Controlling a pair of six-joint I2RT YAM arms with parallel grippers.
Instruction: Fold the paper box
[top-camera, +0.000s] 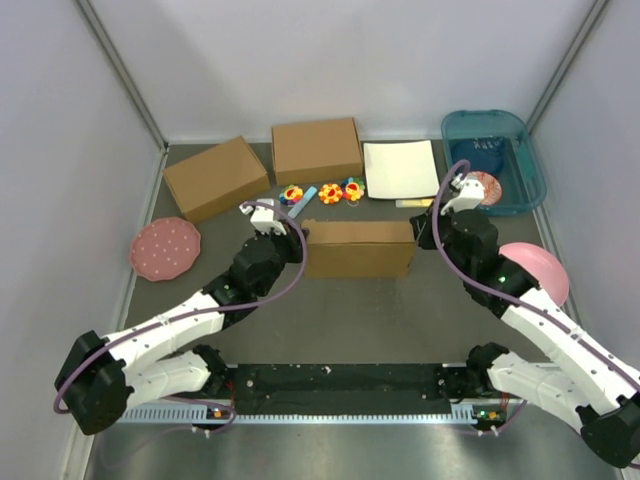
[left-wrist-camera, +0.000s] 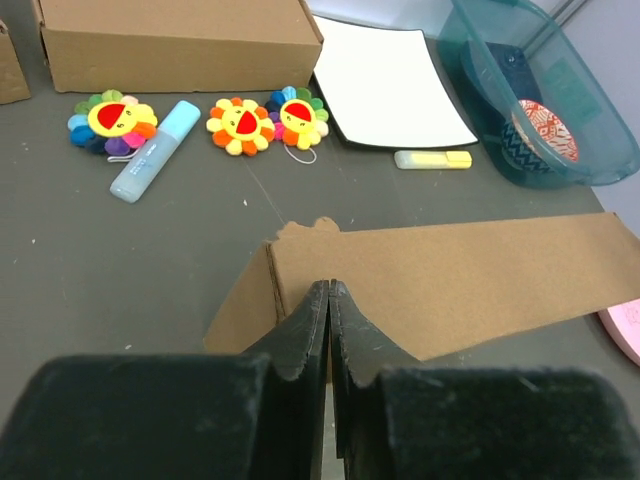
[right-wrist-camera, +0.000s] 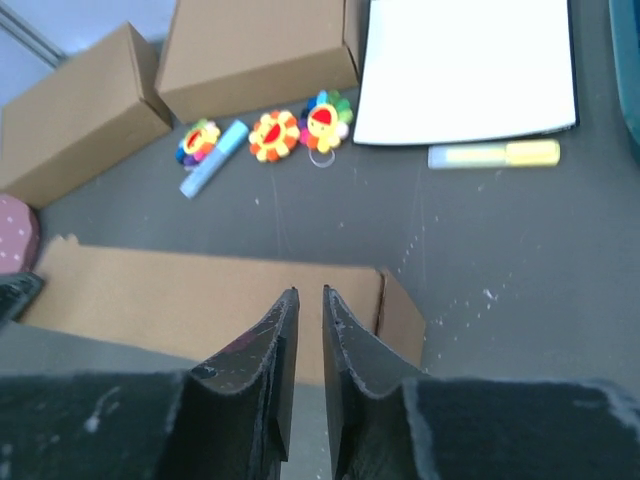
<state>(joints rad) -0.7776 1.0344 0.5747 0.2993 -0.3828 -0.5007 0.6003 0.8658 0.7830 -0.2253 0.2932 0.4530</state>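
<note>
**Ana:** Where is the box?

**Ben:** The box (top-camera: 358, 250) lies right between the two arms. Its long side runs from one gripper across to the other.

**Ana:** Which arm is closer?

**Ben:** I think neither. Each one has an end of its own. The left gripper (left-wrist-camera: 328, 295) is over the left end, so the box goes off to the right of its fingers. The right gripper (right-wrist-camera: 309, 300) is over the right end, so the box goes off to the left of its fingers.

**Ana:** Are they holding it?

**Ben:** The left fingers (left-wrist-camera: 312, 325) are pressed tight together. I see nothing between them. The tips sit just above the near top edge of the box. The right fingers (right-wrist-camera: 278, 335) have a thin gap, and nothing is in it that I can see.

**Ana:** So what comes next?

**Ben:** My guess is a push down or inward at the two ends.
</note>
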